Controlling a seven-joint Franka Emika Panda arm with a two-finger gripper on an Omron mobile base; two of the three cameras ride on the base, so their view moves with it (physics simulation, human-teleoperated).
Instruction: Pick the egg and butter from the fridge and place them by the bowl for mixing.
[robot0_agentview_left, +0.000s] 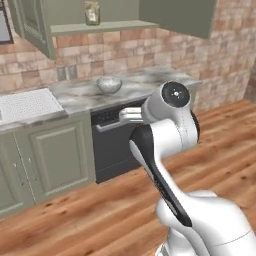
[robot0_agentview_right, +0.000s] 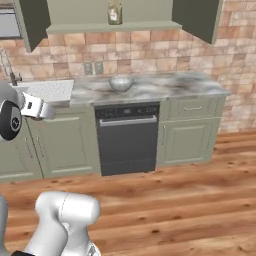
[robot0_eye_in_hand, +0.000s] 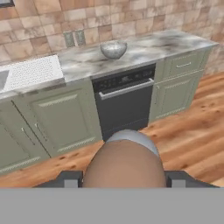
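Your gripper (robot0_eye_in_hand: 124, 179) is pinching the egg (robot0_eye_in_hand: 124, 164), which sits large and brown between the two dark finger tips at the bottom of the hand view, its rounded end pointing out toward the kitchen counter (robot0_eye_in_hand: 144, 50). The jaws are part way closed, stopped by the egg's width.

Treat the egg as light, rigid and brittle: it likely weighs almost nothing, but its shell will not give, so any extra squeeze risks cracking it instead of firming the hold. Its curved, smooth surface is also prone to slipping along the fingers if the hand tilts or jerks. You appear to have it across its widest part, which is the right place; keep the pressure as it is and move smoothly.

The bowl (robot0_eye_in_hand: 113, 49) stands well ahead on the marble counter, above the dark dishwasher (robot0_eye_in_hand: 123, 98), with bare worktop on either side of it. When you arrive, lower the egg until it rests on the counter just beside the bowl before releasing, since it will roll if dropped.
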